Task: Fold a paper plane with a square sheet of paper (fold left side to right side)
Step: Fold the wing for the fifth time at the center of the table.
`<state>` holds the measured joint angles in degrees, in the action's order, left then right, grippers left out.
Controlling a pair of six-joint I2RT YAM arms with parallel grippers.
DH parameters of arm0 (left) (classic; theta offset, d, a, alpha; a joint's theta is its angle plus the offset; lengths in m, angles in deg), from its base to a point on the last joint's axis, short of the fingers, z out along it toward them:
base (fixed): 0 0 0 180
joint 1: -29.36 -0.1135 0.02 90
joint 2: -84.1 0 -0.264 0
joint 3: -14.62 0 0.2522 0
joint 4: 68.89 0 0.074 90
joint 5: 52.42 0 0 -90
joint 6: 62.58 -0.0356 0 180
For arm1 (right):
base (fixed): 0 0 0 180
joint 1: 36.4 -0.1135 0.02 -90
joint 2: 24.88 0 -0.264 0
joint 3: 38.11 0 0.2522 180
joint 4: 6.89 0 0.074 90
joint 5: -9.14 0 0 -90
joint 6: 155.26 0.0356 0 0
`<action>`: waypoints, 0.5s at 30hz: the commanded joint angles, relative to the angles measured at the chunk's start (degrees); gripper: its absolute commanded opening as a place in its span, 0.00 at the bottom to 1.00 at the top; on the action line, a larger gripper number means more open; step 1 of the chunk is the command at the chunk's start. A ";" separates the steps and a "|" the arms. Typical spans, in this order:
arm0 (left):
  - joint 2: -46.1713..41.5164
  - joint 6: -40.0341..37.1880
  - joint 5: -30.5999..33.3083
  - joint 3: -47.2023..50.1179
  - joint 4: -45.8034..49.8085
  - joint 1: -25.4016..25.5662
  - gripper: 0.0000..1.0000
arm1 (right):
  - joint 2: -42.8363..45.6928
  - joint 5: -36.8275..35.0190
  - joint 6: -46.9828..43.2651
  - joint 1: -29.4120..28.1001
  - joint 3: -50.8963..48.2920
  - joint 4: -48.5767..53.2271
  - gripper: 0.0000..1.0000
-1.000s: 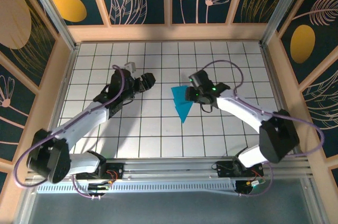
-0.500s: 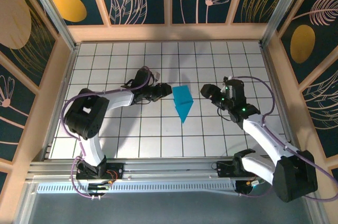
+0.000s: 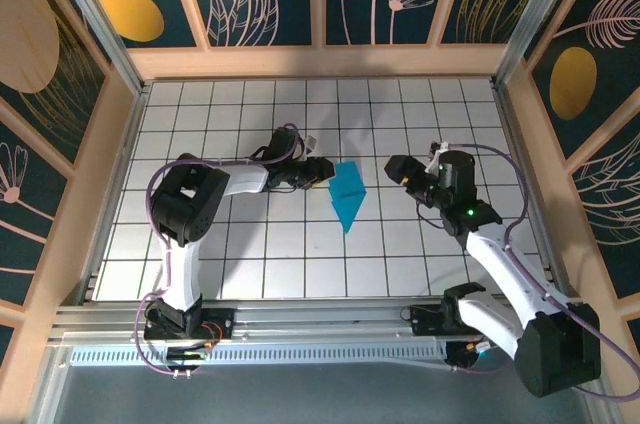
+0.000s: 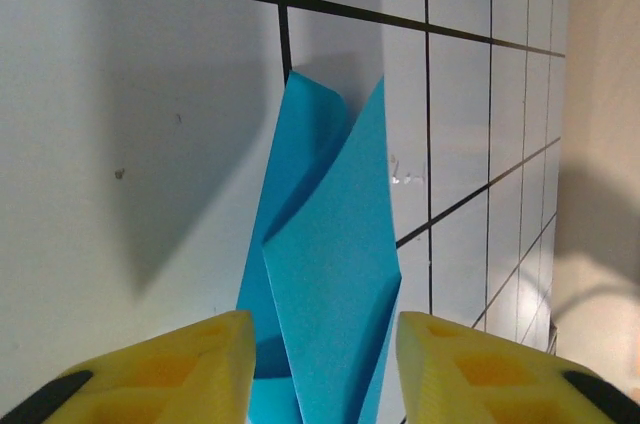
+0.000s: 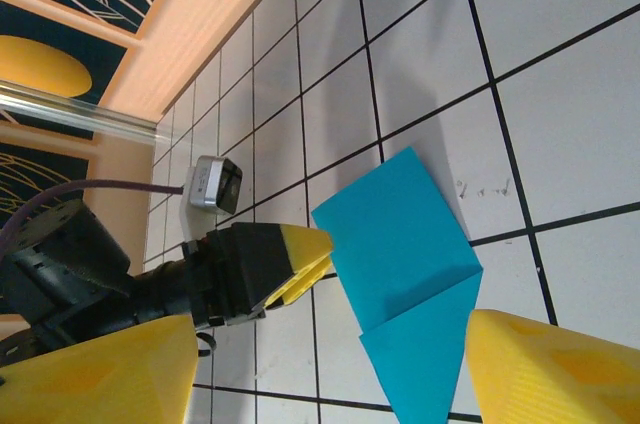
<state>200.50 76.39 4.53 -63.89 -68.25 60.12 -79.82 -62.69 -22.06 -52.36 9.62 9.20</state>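
Top external view: the sheet of paper, already a creased shape w/ a wide far end and a sharp tip at the near end, lies about in the middle of the table. Its long axis runs far-to-near, tip toward the arm bases. The left gripper is right at the left edge of the wide end and points in from the side, i.e. across the long axis; touching or only just beside, I cannot tell from above. Left wrist view gives more: the two yellow fingers stand apart w/ a medium gap, and the paper's edge sits between them, not clamped as far as I can see. One upper layer is lifted a bit off the table. The right gripper is on the opposite side, apart from the paper's right edge, jaws spread wide, nothing in them. So the left arm is clearly the nearer one, and the fold line should follow the long axis. I judge the next move as closing on the left flap and carrying it over to the right side. Risk, imo: thin paper may slide instead of hinge, since nothing pins the right half.
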 commanded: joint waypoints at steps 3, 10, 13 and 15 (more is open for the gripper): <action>1.19 0.62 -1.53 -1.35 -2.71 0.33 0.28 | 0.88 2.07 -0.23 0.65 0.06 -1.36 0.72; -2.06 -2.38 -0.36 1.19 -2.48 0.35 0.00 | -0.01 6.44 -1.01 1.11 -2.36 -6.38 0.72; -6.10 -5.15 -0.38 4.11 -2.63 0.23 0.00 | -2.00 10.40 -1.91 1.14 -3.38 -9.64 0.72; -9.43 -7.55 -1.06 6.81 -3.12 0.18 0.00 | -3.87 13.70 -3.00 1.11 -3.98 -12.38 0.72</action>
<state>196.36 73.22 4.59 -59.43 -69.83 60.12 -81.74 -54.97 -22.98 -51.68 6.83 2.66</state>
